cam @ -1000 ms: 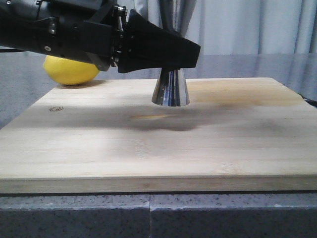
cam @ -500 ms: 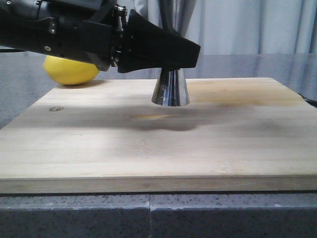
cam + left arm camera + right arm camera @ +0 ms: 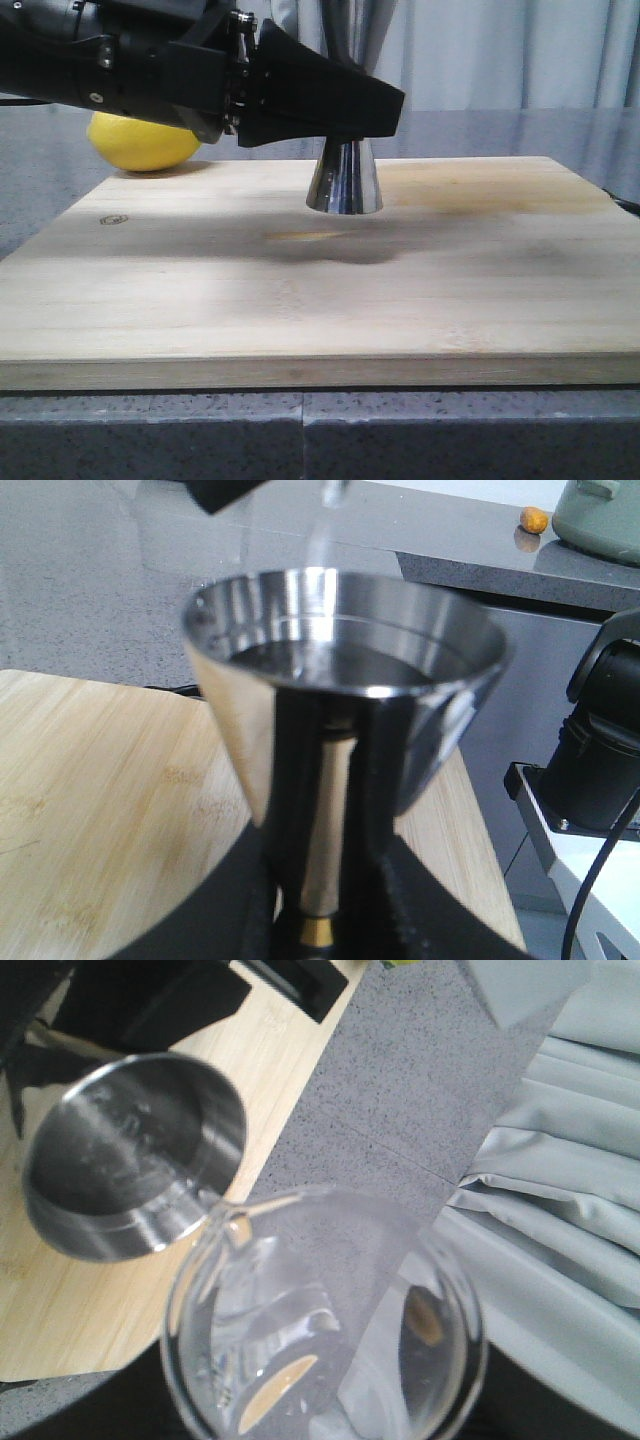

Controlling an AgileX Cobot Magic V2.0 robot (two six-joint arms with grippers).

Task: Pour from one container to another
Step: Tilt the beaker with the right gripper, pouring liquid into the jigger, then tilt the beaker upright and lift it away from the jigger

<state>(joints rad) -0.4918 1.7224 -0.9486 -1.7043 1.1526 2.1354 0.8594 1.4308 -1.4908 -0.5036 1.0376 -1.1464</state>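
Note:
A steel double-cone jigger [image 3: 344, 180] is held just above the wooden board [image 3: 300, 300]. My left gripper [image 3: 375, 105] is shut on its narrow waist, black fingers [image 3: 385, 900] on either side. In the left wrist view the jigger's upper cup [image 3: 345, 680] holds clear liquid, and a thin stream [image 3: 320, 550] falls into it. My right gripper [image 3: 325, 1405] holds a clear glass container [image 3: 320, 1320] tilted over the jigger's rim [image 3: 135, 1160], lip towards the cup. Its fingers are mostly hidden behind the glass.
A yellow lemon [image 3: 145, 142] lies on the grey counter behind the board's far left corner. Curtains [image 3: 500, 50] hang at the back. Past the board's end are a black device with cables [image 3: 600, 760], a green pot [image 3: 600, 520] and a small orange thing [image 3: 536, 519].

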